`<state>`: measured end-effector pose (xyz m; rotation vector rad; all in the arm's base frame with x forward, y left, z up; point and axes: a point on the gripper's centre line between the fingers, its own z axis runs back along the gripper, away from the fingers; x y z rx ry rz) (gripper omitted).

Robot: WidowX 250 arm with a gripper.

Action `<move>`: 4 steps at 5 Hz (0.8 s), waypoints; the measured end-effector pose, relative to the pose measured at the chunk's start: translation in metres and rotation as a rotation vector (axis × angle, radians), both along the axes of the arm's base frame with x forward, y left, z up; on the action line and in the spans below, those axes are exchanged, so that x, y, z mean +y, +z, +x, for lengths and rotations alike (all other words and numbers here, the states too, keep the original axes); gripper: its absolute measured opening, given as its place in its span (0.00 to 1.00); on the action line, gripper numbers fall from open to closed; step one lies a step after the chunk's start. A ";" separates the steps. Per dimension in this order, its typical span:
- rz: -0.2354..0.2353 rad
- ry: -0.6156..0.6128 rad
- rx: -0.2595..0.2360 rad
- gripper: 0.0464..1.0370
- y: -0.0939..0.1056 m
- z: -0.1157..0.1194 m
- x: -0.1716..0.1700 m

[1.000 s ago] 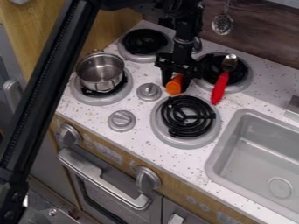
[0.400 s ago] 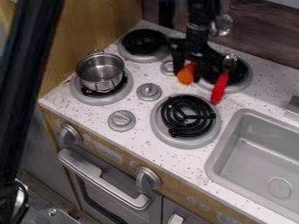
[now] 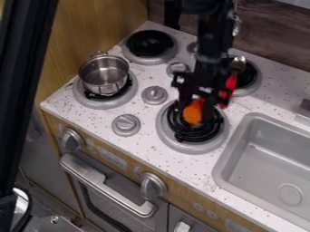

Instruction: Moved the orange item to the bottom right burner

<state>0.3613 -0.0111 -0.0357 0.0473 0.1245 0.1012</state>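
The black gripper (image 3: 195, 112) hangs over the bottom right burner (image 3: 192, 137), shut on the orange item (image 3: 193, 112). The orange item sits between its fingers, above the burner's back half; whether it touches the black coil cannot be told. The gripper and item hide part of the coil.
A metal pot (image 3: 104, 74) stands on the bottom left burner. Just behind the gripper lies a red-handled spoon (image 3: 230, 84) on the back right burner (image 3: 249, 78). The grey sink (image 3: 266, 154) is at the right; knobs (image 3: 126, 125) stand left of the burner.
The gripper first rose and shifted right with the orange item, then came forward over the bottom right burner. The pot and the spoon have stayed in place.
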 end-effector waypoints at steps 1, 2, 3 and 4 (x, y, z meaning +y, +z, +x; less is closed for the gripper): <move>-0.024 0.015 0.024 0.59 -0.007 -0.005 -0.005; -0.047 0.011 0.033 0.90 -0.009 -0.007 -0.008; -0.054 0.002 0.027 0.96 -0.009 -0.005 -0.008; -0.032 -0.020 -0.059 0.96 0.020 0.005 -0.006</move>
